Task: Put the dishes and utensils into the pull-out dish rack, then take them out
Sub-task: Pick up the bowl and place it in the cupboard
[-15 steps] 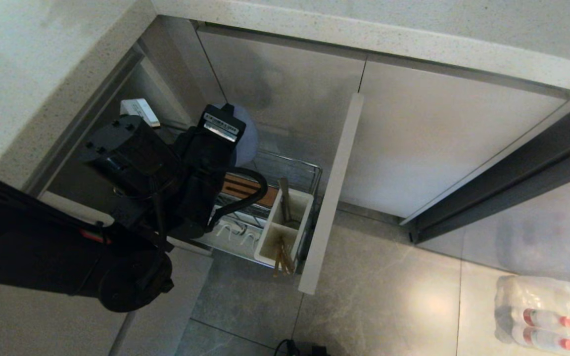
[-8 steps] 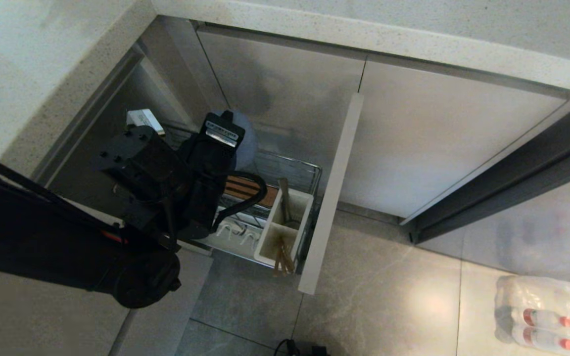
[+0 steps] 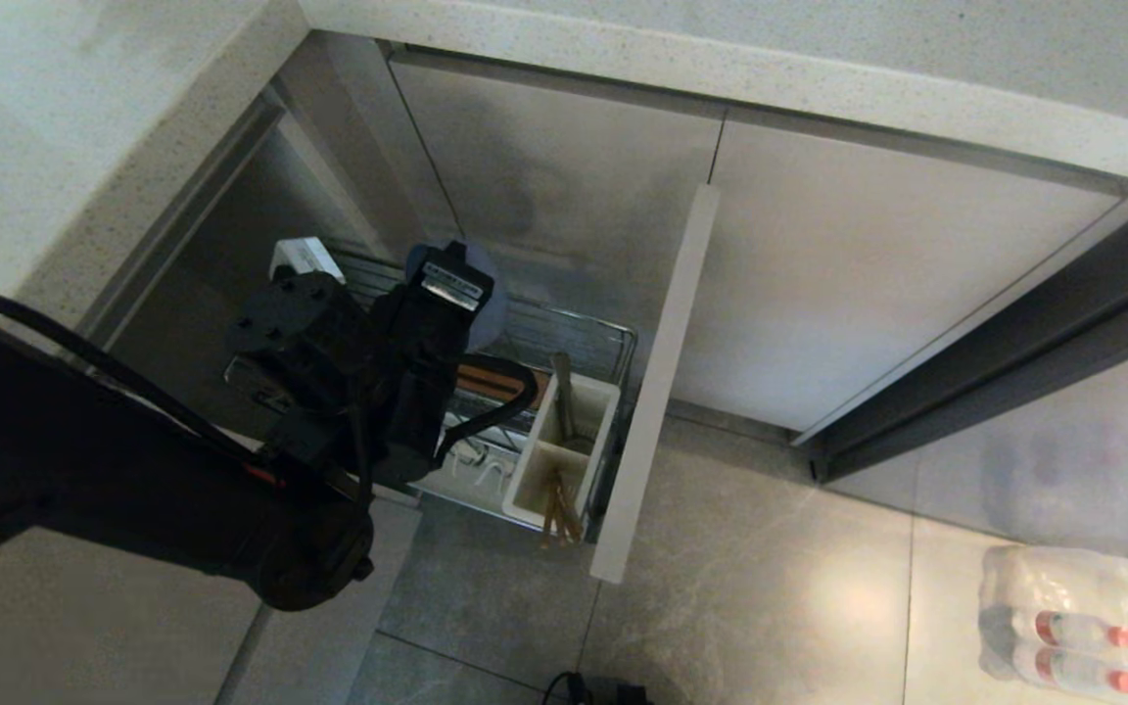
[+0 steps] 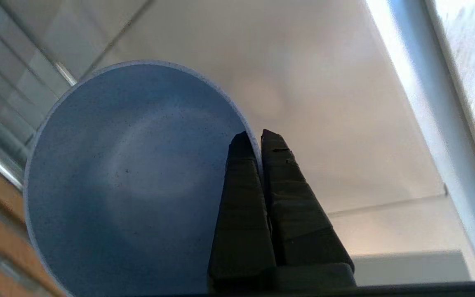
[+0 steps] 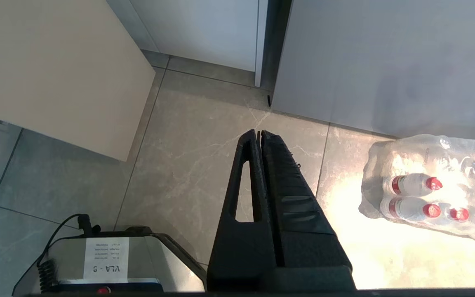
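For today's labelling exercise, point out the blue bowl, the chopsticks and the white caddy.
blue bowl (image 4: 130, 181), left wrist view, inner bottom.
chopsticks (image 3: 558, 509), head view, middle of the sticks.
white caddy (image 3: 525, 477), head view, outer side wall.

Left arm and held bowl shifted right and down in the head view.

Left gripper (image 4: 258, 142), clamped on the rim of the blue-grey bowl (image 3: 486, 294), now sits lower and further right in frame than a second ago. Bowl more hidden behind the wrist; only a sliver shows, just above the wire rack (image 3: 584, 338). The white box (image 3: 305, 259) at upper left of the rack appears shifted right and down. Arm's black bulk fills more of the lower-left frame.
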Available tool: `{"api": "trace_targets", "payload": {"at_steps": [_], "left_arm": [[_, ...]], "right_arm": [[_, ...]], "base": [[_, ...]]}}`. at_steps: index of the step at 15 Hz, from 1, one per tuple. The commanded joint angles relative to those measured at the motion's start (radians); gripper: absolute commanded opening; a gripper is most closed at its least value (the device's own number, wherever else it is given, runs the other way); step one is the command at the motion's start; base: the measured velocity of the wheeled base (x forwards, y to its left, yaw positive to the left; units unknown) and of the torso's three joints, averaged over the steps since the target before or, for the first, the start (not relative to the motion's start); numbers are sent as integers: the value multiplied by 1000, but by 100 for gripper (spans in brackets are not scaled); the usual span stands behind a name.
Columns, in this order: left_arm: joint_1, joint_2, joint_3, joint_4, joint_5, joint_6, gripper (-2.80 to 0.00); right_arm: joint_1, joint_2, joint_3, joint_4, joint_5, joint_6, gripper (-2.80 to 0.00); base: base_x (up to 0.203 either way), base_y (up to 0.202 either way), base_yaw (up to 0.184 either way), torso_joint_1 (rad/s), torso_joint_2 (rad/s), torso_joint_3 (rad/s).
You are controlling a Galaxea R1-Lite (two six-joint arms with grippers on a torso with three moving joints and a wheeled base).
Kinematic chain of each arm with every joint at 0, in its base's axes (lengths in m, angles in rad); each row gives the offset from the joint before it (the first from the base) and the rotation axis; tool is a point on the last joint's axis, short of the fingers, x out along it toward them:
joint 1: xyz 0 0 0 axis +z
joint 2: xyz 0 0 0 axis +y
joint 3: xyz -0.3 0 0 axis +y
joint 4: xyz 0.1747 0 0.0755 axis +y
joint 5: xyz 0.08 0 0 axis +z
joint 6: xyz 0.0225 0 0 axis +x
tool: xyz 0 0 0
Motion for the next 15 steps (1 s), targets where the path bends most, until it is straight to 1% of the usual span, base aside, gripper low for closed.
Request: {"api": "trace_targets", "payload": {"at_steps": [1,2,3,6,8,14,15], "left_arm": [[14,27,-1,-44,-1,-5,-280],[22,40,-2,-52,-24,-12,-280],[28,54,-8,-52,-30,-27,-280],[48,91,-21,-52,-31,-44,-280],[55,108,-33,-52,-32,-69,-280],[53,138,-145,-52,-33,-76,-280],[53,139,-150,-52,-35,-76,-280]], "right_arm": [[0,2,0,0,0,1,-280],[0,2,0,0,0,1,-280],[0,2,0,0,0,1,-280],[0,2,0,0,0,1,-280],[0,2,0,0,0,1,-280],[0,2,0,0,0,1,-280],[0,2,0,0,0,1,-280]], "base": [[0,0,0,0,0,0],[0,0,0,0,0,0],[0,0,0,0,0,0],[0,0,0,0,0,0],[0,0,0,0,0,0],[0,0,0,0,0,0],[0,0,0,0,0,0]]}}
